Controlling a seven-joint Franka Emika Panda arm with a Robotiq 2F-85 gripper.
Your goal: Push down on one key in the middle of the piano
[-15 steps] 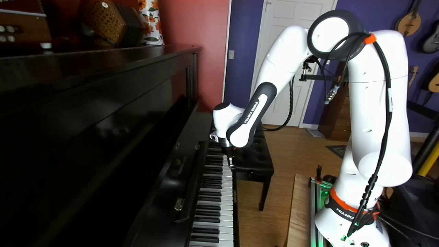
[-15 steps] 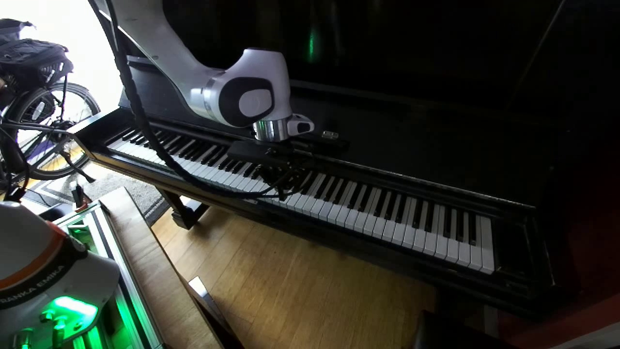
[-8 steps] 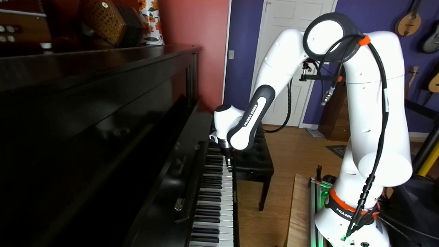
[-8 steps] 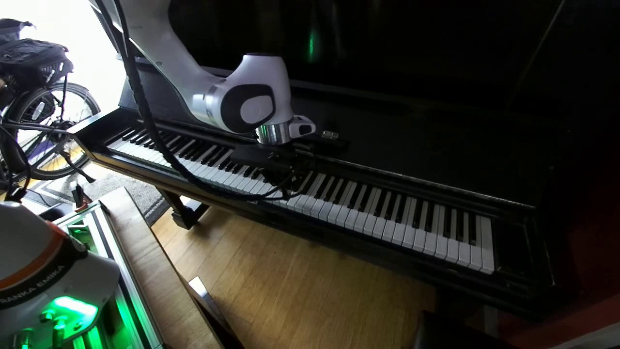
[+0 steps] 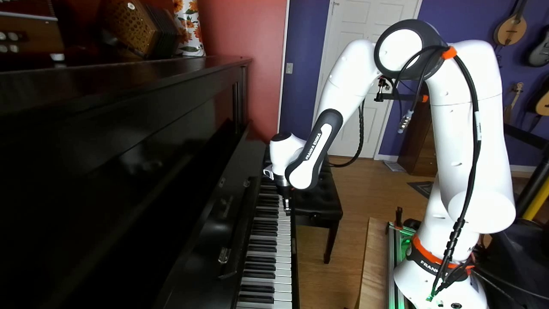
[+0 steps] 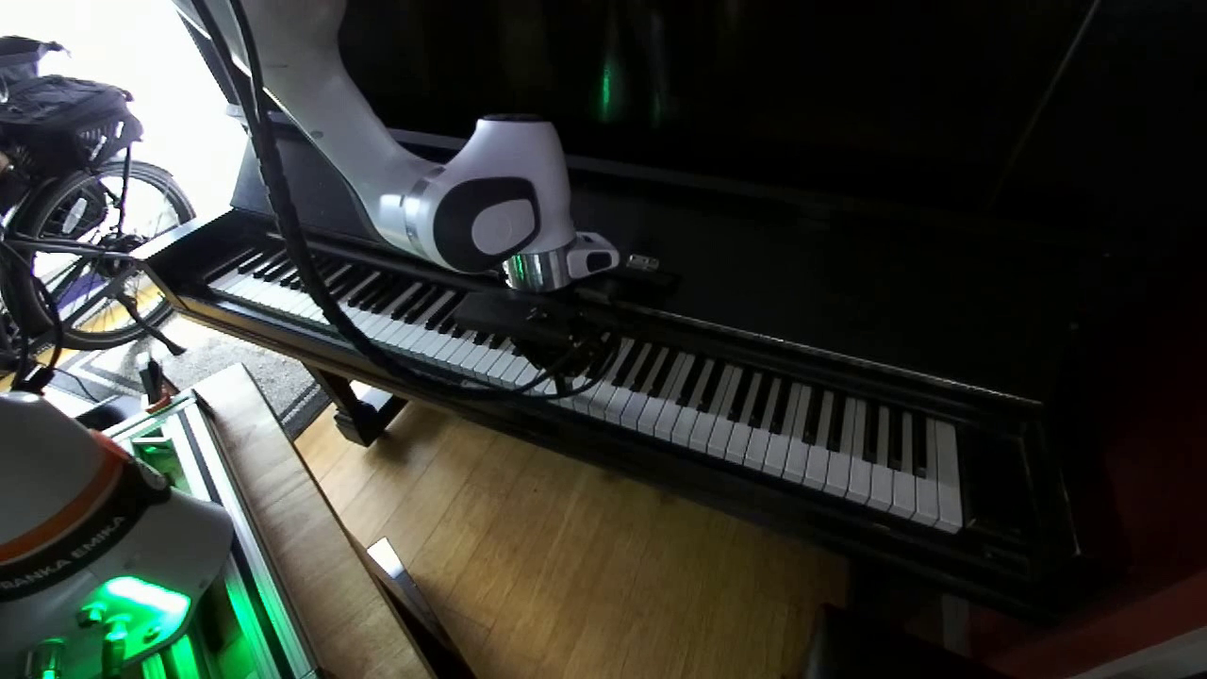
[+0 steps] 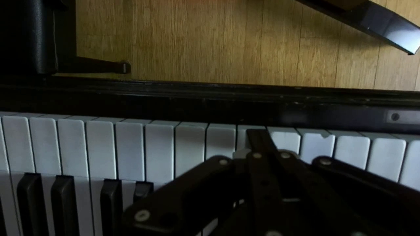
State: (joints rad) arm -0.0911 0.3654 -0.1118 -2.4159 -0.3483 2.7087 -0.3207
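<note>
The glossy black piano (image 5: pixel 120 133) has a long row of white and black keys, and it also shows in an exterior view (image 6: pixel 801 255). In the wrist view its black front rail (image 7: pixel 183 103) runs beyond the white keys. My gripper (image 7: pixel 257 132) points down at the front part of a white key (image 7: pixel 242 136) near the middle of the keyboard. The fingers are shut together with nothing seen between them. The fingertips show low at the keys in both exterior views (image 5: pixel 287 211) (image 6: pixel 564 385). I cannot tell whether the tip touches or presses the key.
A black padded bench (image 5: pixel 319 193) stands beside the keyboard, and its corner shows in the wrist view (image 7: pixel 26 39). A concertina (image 5: pixel 137 32) sits on top of the piano. The robot stands by a wooden table (image 6: pixel 302 528). A cable (image 6: pixel 349 339) hangs over the keys.
The arm has come down, and the gripper has lowered toward the keys. It has also shifted slightly along the keyboard. The gripper stays shut.
</note>
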